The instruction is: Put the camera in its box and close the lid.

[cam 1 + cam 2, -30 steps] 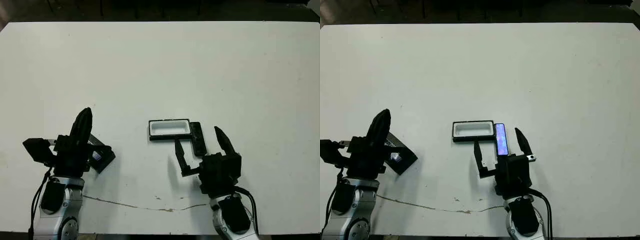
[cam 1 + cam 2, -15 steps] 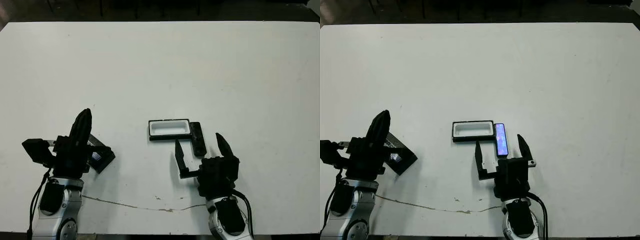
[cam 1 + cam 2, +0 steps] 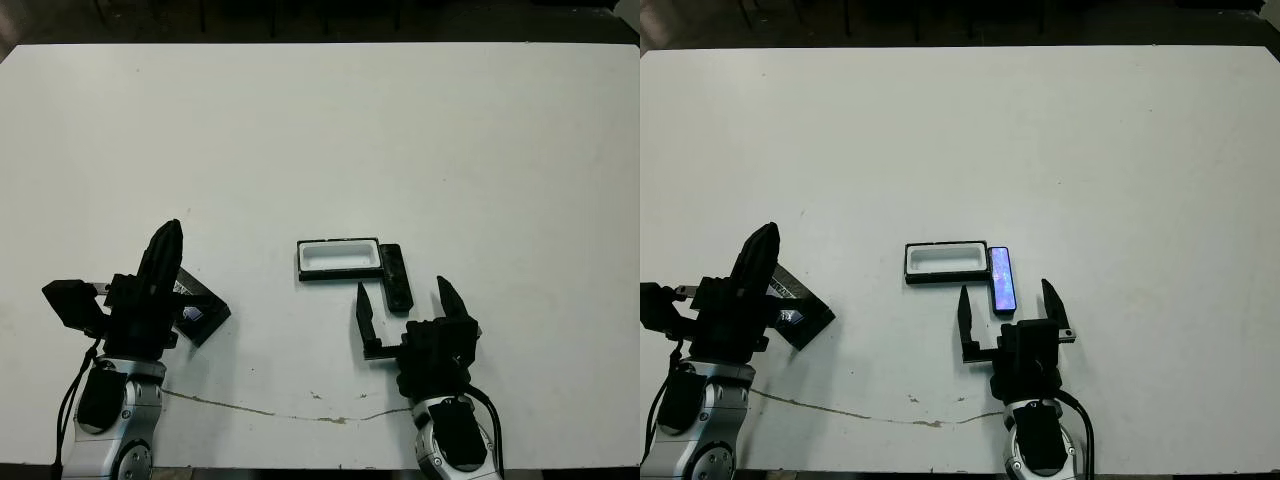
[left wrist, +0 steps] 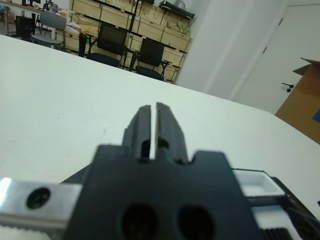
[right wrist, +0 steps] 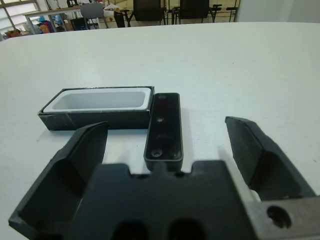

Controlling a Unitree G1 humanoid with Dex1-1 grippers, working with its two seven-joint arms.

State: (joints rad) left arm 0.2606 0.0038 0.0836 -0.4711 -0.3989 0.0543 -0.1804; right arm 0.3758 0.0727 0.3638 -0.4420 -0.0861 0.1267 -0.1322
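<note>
The camera (image 3: 1002,279) is lying flat on the worktop (image 3: 1090,150), its long side running near to far, touching or just beside the right end of the box (image 3: 945,261). The box is sitting open and empty, white lining up, its long side running left to right, so the camera is lying crosswise to it.

You are hovering the right tool (image 3: 1008,304) just near of the camera with its fingers spread wide and holding nothing, one finger on each side of the camera's line. To grasp well, you are probably best bringing the fingers down astride the camera's narrow width near its middle, keeping the left finger out of the box's rim so you are not dragging the box along. Once lifted, the camera is likely needing a quarter turn to match the box.

The lid (image 3: 795,312) is resting well to the left, partly hidden under the left tool (image 3: 163,255), whose fingers are pressed nearly together with nothing between them. Nothing else is crowding the worktop around the box.
</note>
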